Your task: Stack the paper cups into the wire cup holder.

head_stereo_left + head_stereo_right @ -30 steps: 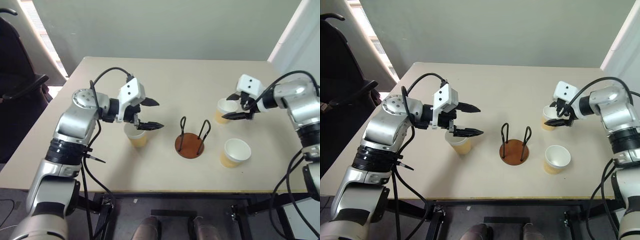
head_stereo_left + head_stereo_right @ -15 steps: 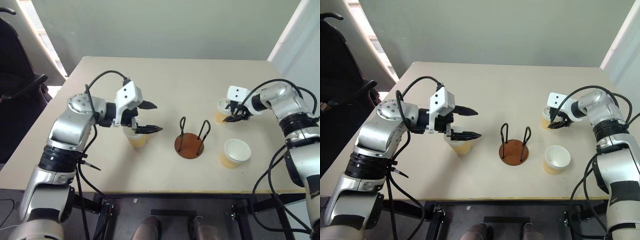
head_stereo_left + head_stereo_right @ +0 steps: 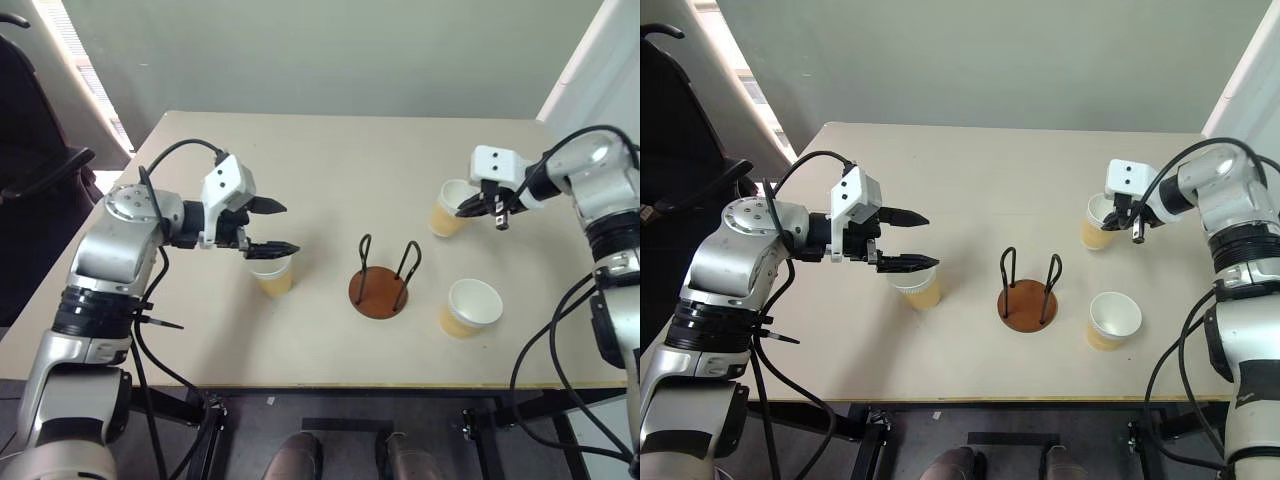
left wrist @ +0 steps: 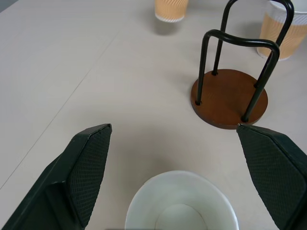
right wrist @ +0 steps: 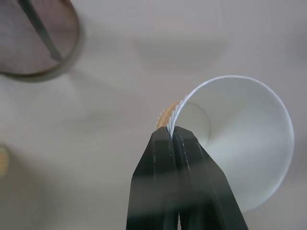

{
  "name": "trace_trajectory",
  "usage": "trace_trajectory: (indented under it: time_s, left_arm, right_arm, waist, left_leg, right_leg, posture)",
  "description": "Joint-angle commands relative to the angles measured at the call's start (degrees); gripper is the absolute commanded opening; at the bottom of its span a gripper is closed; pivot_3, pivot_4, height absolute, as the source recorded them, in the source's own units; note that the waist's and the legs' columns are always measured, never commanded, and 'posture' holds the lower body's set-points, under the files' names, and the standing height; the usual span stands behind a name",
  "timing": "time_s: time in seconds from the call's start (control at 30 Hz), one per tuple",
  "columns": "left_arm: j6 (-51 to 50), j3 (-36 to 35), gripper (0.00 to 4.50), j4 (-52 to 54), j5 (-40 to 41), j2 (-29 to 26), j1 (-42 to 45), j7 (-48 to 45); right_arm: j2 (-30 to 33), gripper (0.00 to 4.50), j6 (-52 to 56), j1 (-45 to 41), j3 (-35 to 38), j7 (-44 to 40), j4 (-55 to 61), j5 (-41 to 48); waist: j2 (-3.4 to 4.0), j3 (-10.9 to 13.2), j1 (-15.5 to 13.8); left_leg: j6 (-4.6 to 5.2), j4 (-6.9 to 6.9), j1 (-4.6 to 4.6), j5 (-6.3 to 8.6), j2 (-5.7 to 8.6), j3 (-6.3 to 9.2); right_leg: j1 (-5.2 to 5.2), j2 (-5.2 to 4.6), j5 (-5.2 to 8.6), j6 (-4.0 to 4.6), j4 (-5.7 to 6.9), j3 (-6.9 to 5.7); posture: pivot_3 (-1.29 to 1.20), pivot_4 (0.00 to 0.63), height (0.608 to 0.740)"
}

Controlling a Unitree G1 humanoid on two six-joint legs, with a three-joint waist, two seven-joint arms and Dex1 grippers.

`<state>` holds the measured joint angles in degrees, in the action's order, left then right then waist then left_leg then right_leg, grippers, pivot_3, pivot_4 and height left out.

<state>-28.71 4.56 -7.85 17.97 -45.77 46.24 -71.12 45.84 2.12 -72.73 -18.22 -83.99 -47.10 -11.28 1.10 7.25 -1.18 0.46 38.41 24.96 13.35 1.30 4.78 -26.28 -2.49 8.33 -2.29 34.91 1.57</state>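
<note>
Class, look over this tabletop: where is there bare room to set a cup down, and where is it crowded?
Free: the far stretch of table behind the wire cup holder, and the near edge in front of it. Crowded: the right side, with two paper cups, one pinched in the right claw; and under the open left claw, above the third cup.

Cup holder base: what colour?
Reddish-brown disc base of the wire cup holder, black wire loops; clearest in left wrist view.
</note>
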Motion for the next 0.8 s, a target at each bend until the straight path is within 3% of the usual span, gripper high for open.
trace_trajectory:
  time_s: [0.03, 0.23, 0.33, 0.53, 0.8]
  left_arm:
    - [0.23, -2.19, 4.50, 1.47, 1.37, -0.75, 1.76, -0.65]
    - [0.36, -2.23, 4.50, 2.04, 2.75, -1.28, 1.90, -2.40]
    - [0.48, -2.10, 4.50, 1.80, 3.57, -0.74, 2.54, -3.27]
    - [1.62, -1.32, 4.50, 0.59, 3.12, 0.08, 3.82, -3.54]
    - [1.97, -1.63, 4.50, 0.84, 3.09, 0.34, 3.47, -3.57]
  right_arm:
    - [3.52, 0.04, 3.70, -1.10, 3.37, -5.16, 10.68, 3.53]
    - [10.76, 0.04, 20.83, -0.05, 1.60, -8.51, 41.64, 18.86]
    - [11.81, 0.04, 26.99, -0.86, 1.58, -8.51, 51.15, 23.65]
    - [10.07, 0.04, 33.07, 2.11, 1.44, -8.41, 60.10, 26.93]
    - [8.80, 0.04, 30.59, 5.29, -0.16, -8.31, 58.80, 25.28]
  waist:
    - [0.00, 0.00, -0.02]
    - [0.00, 0.00, 0.13]
    - [-0.01, 0.00, 0.36]
    - [-0.02, 0.00, 0.50]
    - [-0.02, 0.00, 0.53]
  left_leg:
    - [-0.03, -0.06, 0.00, -0.02, 0.00, 0.00]
    - [-0.20, -0.28, 0.01, -0.06, -0.07, 0.01]
    - [-0.23, -0.27, -0.01, -0.05, -0.09, 0.02]
    - [-0.05, -0.11, -0.01, -0.13, -0.05, 0.07]
    - [0.20, -0.07, -0.02, -0.23, -0.05, 0.09]
  right_leg:
    - [-0.03, 0.00, 0.00, 0.00, 0.01, 0.00]
    - [-0.12, 0.07, 0.21, 0.26, 0.02, -0.05]
    - [-0.11, 0.11, 0.28, 0.31, 0.03, -0.05]
    - [-0.05, 0.10, 0.48, 0.65, 0.07, -0.04]
    - [-0.05, 0.10, 0.36, 0.63, 0.17, -0.04]
  posture:
    - [0.00, 0.150, 0.740]
    - [0.00, 0.150, 0.740]
    - [0.00, 0.150, 0.740]
    - [0.00, 0.150, 0.740]
    - [0.00, 0.150, 0.740]
